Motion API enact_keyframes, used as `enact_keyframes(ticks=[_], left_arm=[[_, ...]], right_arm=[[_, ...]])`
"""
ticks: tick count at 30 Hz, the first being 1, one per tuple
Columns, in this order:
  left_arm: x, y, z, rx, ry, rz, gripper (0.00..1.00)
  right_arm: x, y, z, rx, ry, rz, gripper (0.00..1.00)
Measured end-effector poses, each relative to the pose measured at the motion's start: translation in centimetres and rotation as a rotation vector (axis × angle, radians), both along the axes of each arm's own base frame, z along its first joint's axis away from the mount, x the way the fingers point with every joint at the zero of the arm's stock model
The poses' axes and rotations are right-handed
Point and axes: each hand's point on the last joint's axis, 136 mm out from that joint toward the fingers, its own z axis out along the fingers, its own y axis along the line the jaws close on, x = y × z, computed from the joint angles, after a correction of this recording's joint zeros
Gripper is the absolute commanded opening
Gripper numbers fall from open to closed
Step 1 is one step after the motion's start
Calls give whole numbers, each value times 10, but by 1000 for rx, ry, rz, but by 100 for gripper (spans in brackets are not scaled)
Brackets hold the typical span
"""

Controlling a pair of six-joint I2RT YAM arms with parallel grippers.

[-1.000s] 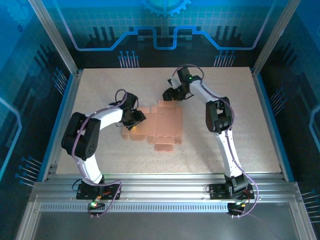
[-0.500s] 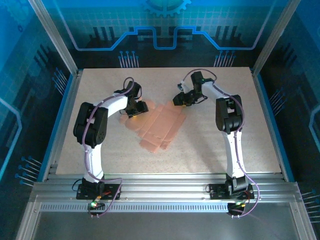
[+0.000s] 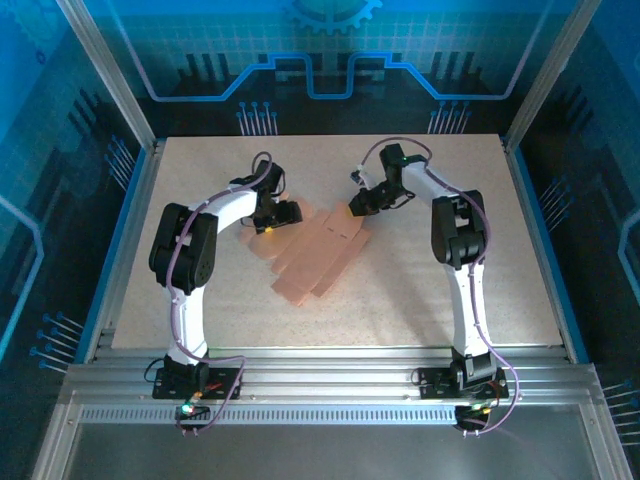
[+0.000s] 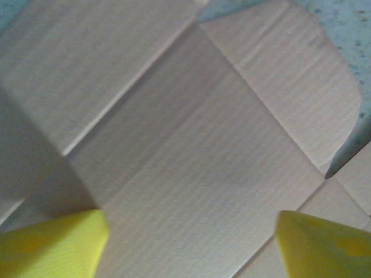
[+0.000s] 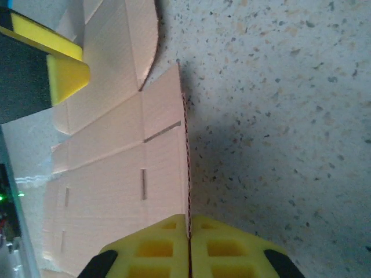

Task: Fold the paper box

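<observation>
The desk (image 3: 450,280) looks smooth and speckled. The paper box (image 3: 318,258) lies on it as an unfolded, mostly flat sheet near the middle, a little toward the far edge, with its length running slantwise toward the near-left. The biggest danger, as I judge it, is that the whole sheet slides or swings round on the desk instead of bending at a crease, because it is gripped at only one spot. That spot is its far-right flap, where the right hand (image 5: 189,243) is clenched on the thin cardboard edge, which runs straight in between the yellow pads. A pull or twist from such a narrow bite could buckle or tear the flap, or the edge could slip out. The left hand (image 4: 191,246) is released, its fingers spread wide over a panel at the far-left end of the box. Whether it presses on the card I cannot tell, and if it does not, nothing pins the sheet down. The blue walls (image 3: 60,150) around the desk and the metal rail (image 3: 320,385) along its near edge stand well apart from the work. The only likely obstacle is the hands themselves: they are near each other over the same end of the box and could collide.
</observation>
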Motion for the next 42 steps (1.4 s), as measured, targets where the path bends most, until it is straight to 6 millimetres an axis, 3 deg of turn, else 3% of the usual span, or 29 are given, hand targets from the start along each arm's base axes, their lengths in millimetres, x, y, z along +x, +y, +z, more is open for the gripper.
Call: enact_keyframes(ticks=[2, 4, 7, 10, 13, 15, 17, 22, 25, 29, 36, 39, 42], left_arm=[[1, -3, 6, -2, -17, -3, 99], [1, -5, 19, 1, -43, -6, 99], [5, -9, 52, -7, -119, -13, 99], [5, -22, 88, -30, -201, -50, 93], [5, -40, 101, -65, -238, -110, 84], [0, -51, 96, -82, -221, -151, 73], [-6, -60, 86, -94, -197, -190, 65], [-18, -85, 57, -138, -123, -258, 54], [-27, -93, 40, -157, -76, -281, 49], [-39, -91, 22, -155, -23, -280, 49], [-45, -89, -4, -160, 43, -248, 49], [-45, -90, -6, -176, 45, -231, 49], [-45, -91, -6, -196, 44, -219, 49]], right_arm=[[-1, -4, 3, -28, -16, -21, 2], [-1, -14, 8, -56, -40, -61, 4], [-5, -33, 13, -94, -73, -141, 3], [-16, -53, 14, -123, -92, -227, 4], [-33, -64, 8, -135, -90, -282, 6], [-45, -68, 2, -144, -80, -302, 14], [-55, -71, -4, -149, -67, -317, 33], [-65, -82, 2, -175, -70, -404, 60], [-74, -94, 26, -164, -93, -547, 61], [-113, -103, 46, -119, -67, -746, 61], [-190, -49, 15, -97, 168, -812, 58], [-208, -35, 5, -84, 246, -840, 56], [-212, -29, -3, -54, 298, -876, 54]])
